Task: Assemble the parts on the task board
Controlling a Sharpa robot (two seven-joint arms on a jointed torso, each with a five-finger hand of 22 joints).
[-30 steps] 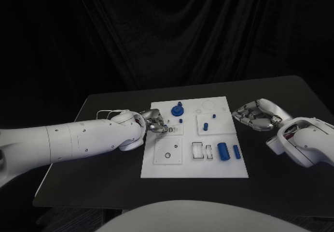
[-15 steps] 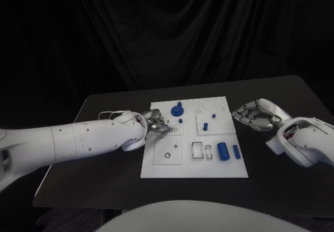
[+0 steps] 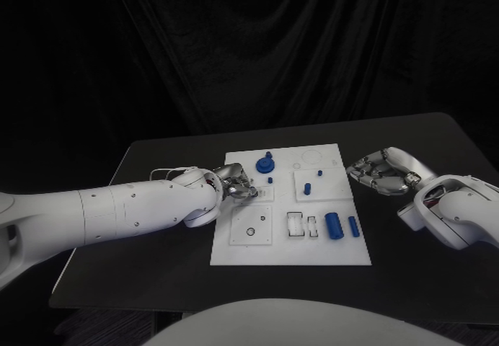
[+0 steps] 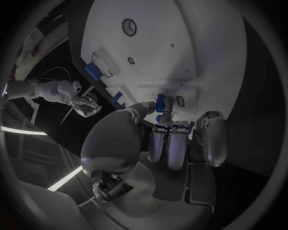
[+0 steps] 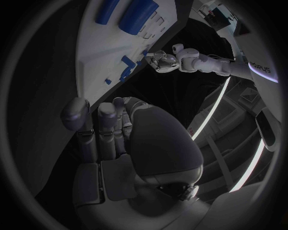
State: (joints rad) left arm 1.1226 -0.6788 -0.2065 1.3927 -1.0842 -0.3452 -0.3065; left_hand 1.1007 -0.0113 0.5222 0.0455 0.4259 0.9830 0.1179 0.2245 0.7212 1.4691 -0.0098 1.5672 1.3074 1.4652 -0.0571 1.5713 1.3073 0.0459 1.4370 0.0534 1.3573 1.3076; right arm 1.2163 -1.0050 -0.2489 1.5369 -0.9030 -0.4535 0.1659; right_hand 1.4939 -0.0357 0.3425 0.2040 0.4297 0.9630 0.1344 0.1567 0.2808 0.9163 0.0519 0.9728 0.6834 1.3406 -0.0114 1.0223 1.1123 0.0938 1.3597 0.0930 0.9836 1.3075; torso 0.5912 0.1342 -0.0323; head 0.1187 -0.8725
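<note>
The white task board (image 3: 291, 249) lies mid-table. On it stand a blue round part (image 3: 265, 165), small blue pegs (image 3: 308, 189) and, near its right edge, a thick blue cylinder (image 3: 334, 225) beside a thinner one (image 3: 353, 226). My left hand (image 3: 237, 185) hovers over the board's left edge with fingers curled. In the left wrist view this hand (image 4: 174, 139) pinches a small blue part (image 4: 160, 103) between thumb and fingers, just above the board (image 4: 174, 48). My right hand (image 3: 379, 173) stays off the board's right edge, fingers curled in on nothing (image 5: 120, 134).
Pale recesses (image 3: 251, 231) and slots (image 3: 298, 225) mark the board's near half. Black table (image 3: 135, 274) surrounds the board on all sides. The right wrist view shows the two blue cylinders (image 5: 137, 13) and my left hand (image 5: 161, 61) beyond.
My left hand has crept slightly to the right, still over the board's small slots. The right hand has stayed where it was.
</note>
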